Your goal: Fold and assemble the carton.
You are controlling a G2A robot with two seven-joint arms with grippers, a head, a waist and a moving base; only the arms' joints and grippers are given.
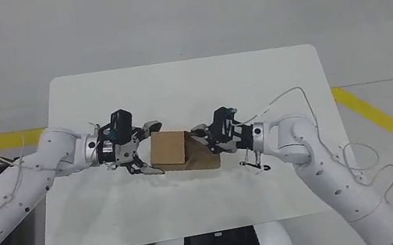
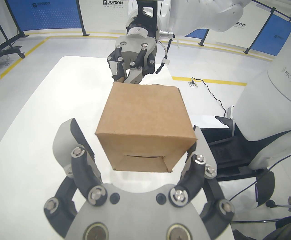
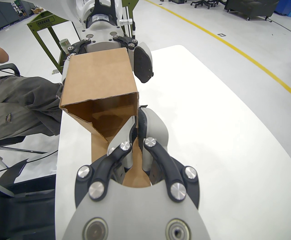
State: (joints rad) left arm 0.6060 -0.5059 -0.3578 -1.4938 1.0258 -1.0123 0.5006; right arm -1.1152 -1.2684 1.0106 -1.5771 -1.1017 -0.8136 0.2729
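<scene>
Bright, even overhead light with only faint, soft shadows.

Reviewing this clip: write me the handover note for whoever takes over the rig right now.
Grippers: the left gripper is open, its fingers straddling the closed end of the carton. The right gripper is shut on the carton's side wall at its open end.
Things: the carton is held on its side above the table, between the two grippers.
Done: the body is opened into a box shape, and the end flaps facing the left gripper are folded in.
Left: the open end. One flap there sticks out, not yet folded.
</scene>
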